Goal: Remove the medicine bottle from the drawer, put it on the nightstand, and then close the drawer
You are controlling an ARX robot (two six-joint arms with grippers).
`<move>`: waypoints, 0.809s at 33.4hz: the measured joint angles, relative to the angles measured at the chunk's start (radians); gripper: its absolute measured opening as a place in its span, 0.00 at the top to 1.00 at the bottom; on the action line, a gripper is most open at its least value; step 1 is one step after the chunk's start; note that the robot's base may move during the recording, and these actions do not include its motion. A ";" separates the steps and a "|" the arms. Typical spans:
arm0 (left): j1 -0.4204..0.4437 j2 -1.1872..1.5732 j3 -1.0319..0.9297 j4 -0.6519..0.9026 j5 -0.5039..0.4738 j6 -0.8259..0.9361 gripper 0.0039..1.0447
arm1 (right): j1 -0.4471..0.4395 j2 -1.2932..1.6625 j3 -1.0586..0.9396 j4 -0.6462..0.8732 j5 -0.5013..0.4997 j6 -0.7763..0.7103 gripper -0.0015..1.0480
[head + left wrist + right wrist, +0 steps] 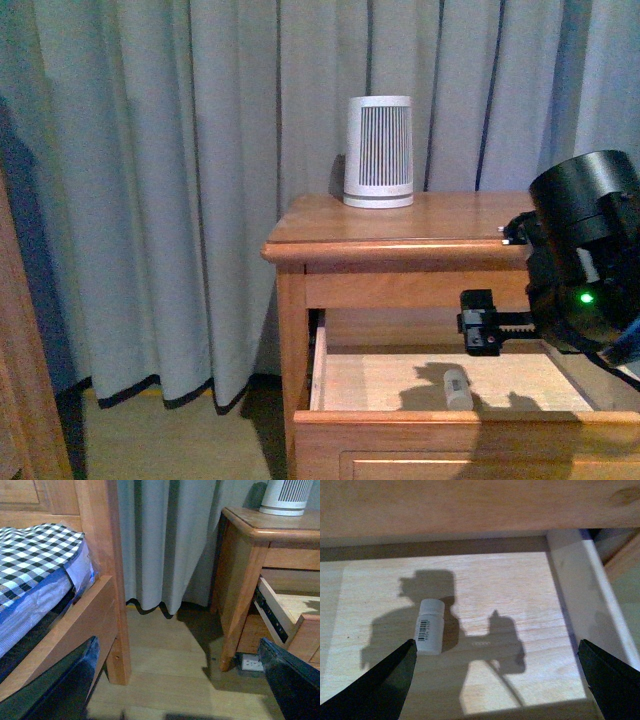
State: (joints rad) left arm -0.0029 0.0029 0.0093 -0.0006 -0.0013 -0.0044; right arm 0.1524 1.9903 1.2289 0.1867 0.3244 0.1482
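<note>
Lying on its side on the open drawer's (318,378) floor, cap toward the back, the medicine bottle (430,626) is found beneath the spread right gripper (496,650), offset toward one jaw.

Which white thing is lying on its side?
The little medicine bottle inside the open drawer, lying flat on the pale wood. The bigger ribbed white device stands upright on the nightstand.
</note>
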 joint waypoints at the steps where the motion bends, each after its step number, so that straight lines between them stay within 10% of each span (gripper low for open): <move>1: 0.000 0.000 0.000 0.000 0.000 0.000 0.06 | 0.002 0.034 0.031 -0.005 -0.002 0.003 0.07; 24: 0.000 0.000 0.000 0.000 0.000 0.000 0.06 | 0.045 0.454 0.456 -0.158 -0.036 0.088 0.07; 27: 0.000 0.000 0.000 0.000 0.000 0.000 0.06 | 0.045 0.463 0.458 -0.158 -0.033 0.092 0.20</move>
State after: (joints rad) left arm -0.0029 0.0029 0.0093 -0.0006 -0.0013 -0.0044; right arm 0.1978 2.4538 1.6871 0.0292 0.2916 0.2398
